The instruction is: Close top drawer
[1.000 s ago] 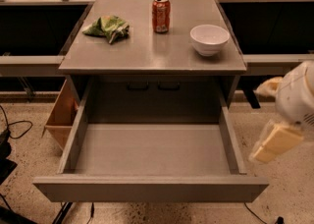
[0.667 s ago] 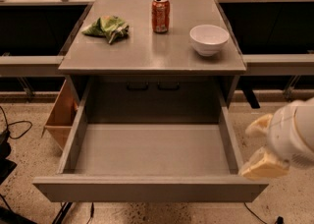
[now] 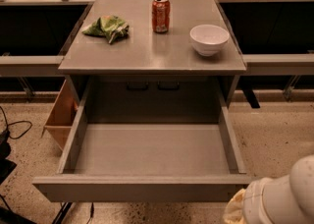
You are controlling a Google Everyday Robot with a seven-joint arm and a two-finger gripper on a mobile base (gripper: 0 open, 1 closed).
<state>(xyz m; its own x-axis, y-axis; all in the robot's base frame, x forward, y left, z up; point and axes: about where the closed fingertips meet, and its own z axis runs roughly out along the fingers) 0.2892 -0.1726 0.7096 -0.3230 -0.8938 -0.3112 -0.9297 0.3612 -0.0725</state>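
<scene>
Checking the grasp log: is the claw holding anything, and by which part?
Cannot be told: the claw sits low right, beside the open top drawer and its front panel, largely out of frame.

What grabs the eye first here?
The top drawer, pulled far out below the tabletop, dominates the middle. On the tabletop sit a crumpled green bag at left, a red can at the back and a white bowl at right. The hand is at bottom right, near the drawer's front corner.
</scene>
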